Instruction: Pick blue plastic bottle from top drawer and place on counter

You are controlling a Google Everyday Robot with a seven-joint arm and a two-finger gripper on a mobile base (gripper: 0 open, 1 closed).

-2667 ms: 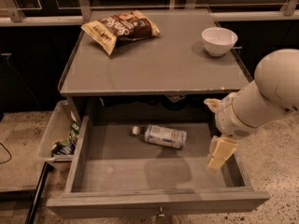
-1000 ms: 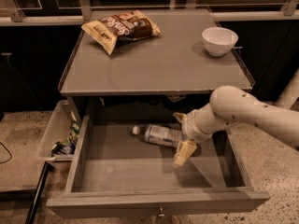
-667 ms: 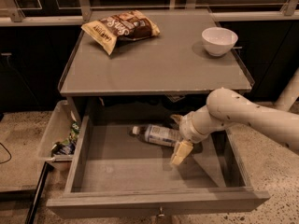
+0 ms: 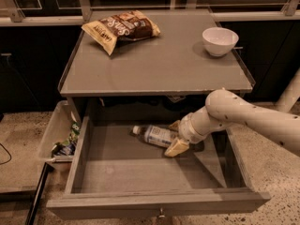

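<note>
Since the last look my gripper [image 4: 176, 136] has nudged left, fingers spread either side of the blue plastic bottle [image 4: 157, 135], which lies unmoved at the back of the top drawer [image 4: 140, 203]. Bare floor toward its front; counter [image 4: 164, 64] open between chip bag [image 4: 123, 28] and bowl [image 4: 220, 40].

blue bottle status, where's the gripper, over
Gripper down in open top drawer, at base end of blue plastic bottle. Bottle on its side on drawer floor, not lifted. Chip bag and white bowl sit toward back of counter.
</note>
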